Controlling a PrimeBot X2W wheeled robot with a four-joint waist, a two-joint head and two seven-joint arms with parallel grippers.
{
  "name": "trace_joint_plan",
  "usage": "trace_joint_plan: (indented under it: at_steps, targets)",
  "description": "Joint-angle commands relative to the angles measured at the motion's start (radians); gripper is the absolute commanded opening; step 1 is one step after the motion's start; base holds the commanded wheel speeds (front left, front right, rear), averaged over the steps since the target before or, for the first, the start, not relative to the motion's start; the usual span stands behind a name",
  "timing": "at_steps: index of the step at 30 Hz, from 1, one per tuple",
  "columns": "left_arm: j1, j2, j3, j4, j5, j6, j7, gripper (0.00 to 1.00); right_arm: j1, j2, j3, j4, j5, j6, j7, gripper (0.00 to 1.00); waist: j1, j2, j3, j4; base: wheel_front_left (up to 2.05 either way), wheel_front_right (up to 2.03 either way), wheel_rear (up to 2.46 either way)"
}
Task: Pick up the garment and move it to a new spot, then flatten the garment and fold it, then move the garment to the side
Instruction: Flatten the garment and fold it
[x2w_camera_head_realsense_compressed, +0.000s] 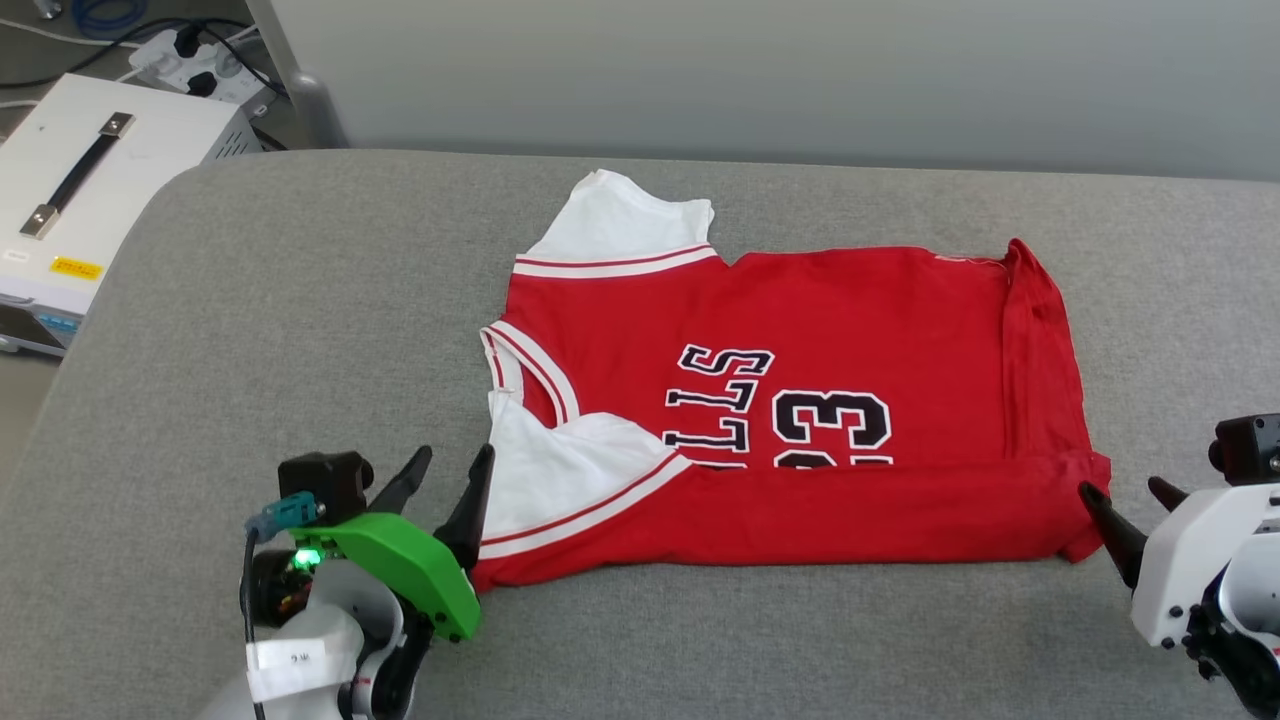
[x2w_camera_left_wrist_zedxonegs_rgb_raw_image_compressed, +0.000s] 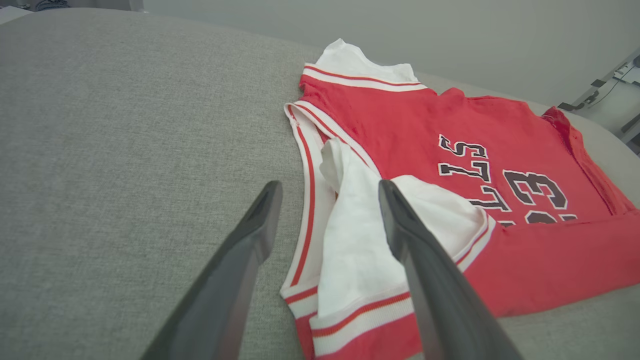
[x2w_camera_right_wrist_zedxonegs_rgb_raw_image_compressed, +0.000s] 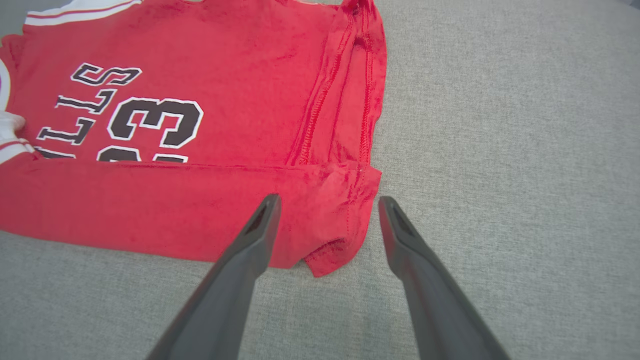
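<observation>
The garment (x2w_camera_head_realsense_compressed: 850, 330) is a red T-shirt with white sleeves and black lettering. It lies flat on the grey surface, collar to the left, with its near long edge folded up over the print. My left gripper (x2w_camera_head_realsense_compressed: 452, 468) stands open at the near left corner, fingers straddling the striped collar edge (x2w_camera_left_wrist_zedxonegs_rgb_raw_image_compressed: 306, 220) and the folded white sleeve (x2w_camera_left_wrist_zedxonegs_rgb_raw_image_compressed: 360, 250). At the near right hem corner (x2w_camera_right_wrist_zedxonegs_rgb_raw_image_compressed: 345, 220), my right gripper (x2w_camera_head_realsense_compressed: 1128, 492) is open with nothing between its fingers. The garment (x2w_camera_right_wrist_zedxonegs_rgb_raw_image_compressed: 200, 90) rests loose on the surface.
The grey padded surface (x2w_camera_head_realsense_compressed: 300, 300) runs wide on both sides of the shirt and in front of it. A white box with a black handle (x2w_camera_head_realsense_compressed: 90, 170) and cables sit off its far left corner. A pale wall stands behind.
</observation>
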Motion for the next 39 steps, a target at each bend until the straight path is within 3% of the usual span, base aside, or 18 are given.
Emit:
trace_joint_plan:
  at_steps: [1, 11, 21, 28, 35, 36, 37, 39]
  targets:
    - [0.032, -0.001, 0.004, -0.025, -0.013, 0.014, 0.001, 1.0, 0.026, 0.011, -0.008, -0.015, -0.015, -0.001, 0.012, 1.0, 0.0, 0.0, -0.017, 0.005, 0.0, 0.0, 0.0]
    - [0.156, 0.06, -0.019, -0.219, -0.045, 0.153, 0.152, 1.0, 0.1, 0.091, -0.08, -0.128, -0.076, -0.001, 0.117, 1.0, 0.0, 0.0, 0.008, -0.006, 0.0, 0.0, 0.0]
    - [0.132, 0.1, -0.051, -0.251, -0.005, 0.292, 0.283, 1.0, 0.088, 0.112, -0.088, -0.192, -0.098, -0.001, 0.145, 1.0, 0.0, 0.0, 0.068, -0.031, 0.0, 0.0, 0.0]
    - [0.106, 0.098, -0.052, -0.215, 0.009, 0.336, 0.303, 1.0, 0.077, 0.116, -0.085, -0.206, -0.105, -0.001, 0.146, 1.0, 0.0, 0.0, 0.104, -0.047, 0.0, 0.0, 0.0]
    - [0.108, 0.094, -0.098, -0.149, 0.0, 0.329, 0.391, 1.0, 0.065, 0.115, -0.085, -0.208, -0.107, -0.001, 0.142, 1.0, 0.0, 0.0, 0.126, -0.051, 0.0, 0.0, 0.0]
    - [0.11, 0.093, -0.105, -0.145, -0.002, 0.326, 0.403, 0.43, 0.064, 0.114, -0.086, -0.207, -0.107, -0.001, 0.141, 1.0, 0.0, 0.0, 0.126, -0.05, 0.0, 0.0, 0.0]
    - [0.111, 0.091, -0.113, -0.142, -0.005, 0.319, 0.414, 0.0, 0.063, 0.114, -0.087, -0.204, -0.108, -0.001, 0.141, 1.0, 0.0, 0.0, 0.125, -0.048, 0.0, 0.0, 0.0]
    - [0.118, 0.084, -0.121, -0.139, -0.015, 0.303, 0.426, 0.0, 0.064, 0.113, -0.088, -0.198, -0.11, -0.001, 0.142, 1.0, 0.0, 0.0, 0.117, -0.042, 0.0, 0.0, 0.0]
